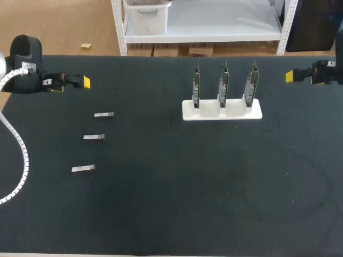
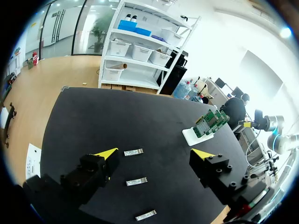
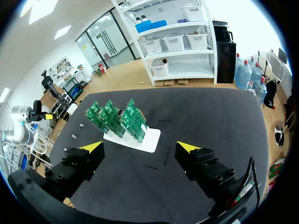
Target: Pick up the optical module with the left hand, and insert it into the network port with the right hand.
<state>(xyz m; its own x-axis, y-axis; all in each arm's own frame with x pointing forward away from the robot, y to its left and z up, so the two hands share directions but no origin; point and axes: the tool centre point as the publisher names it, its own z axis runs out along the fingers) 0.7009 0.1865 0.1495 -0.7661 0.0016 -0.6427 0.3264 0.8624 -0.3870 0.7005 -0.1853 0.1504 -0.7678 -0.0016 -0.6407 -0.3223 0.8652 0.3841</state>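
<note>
Left gripper (image 1: 84, 82), fingers wide apart and empty, sits far left of the card stand (image 1: 187, 113). Nearest optical module (image 1: 104, 114) lies flat between them, close to the gripper, long axis toward the stand.

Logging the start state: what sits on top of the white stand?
Three green circuit boards stand upright, side by side, in the white stand. Their lower edges are hidden by its slots.
</note>
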